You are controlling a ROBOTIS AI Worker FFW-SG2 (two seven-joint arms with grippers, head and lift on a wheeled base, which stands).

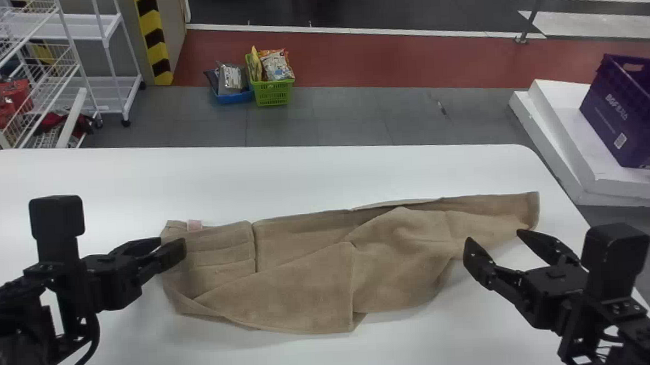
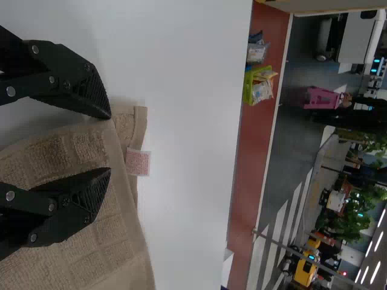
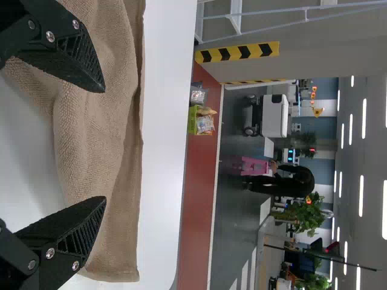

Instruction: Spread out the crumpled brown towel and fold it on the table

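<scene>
Your towel [image 1: 307, 282] lies crumpled across the table [image 1: 248, 175], with your left gripper [image 1: 172, 247] open over its left end by the tag [image 1: 194, 225] and your right gripper [image 1: 493, 235] spread wider at its right end, likely so you can take both ends and stretch it. Folds hide its under-layers, and you can't tell whether either gripper touches it.

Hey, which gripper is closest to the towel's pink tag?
The left gripper, close by the pink tag; the right gripper is toward the towel's other end.
</scene>
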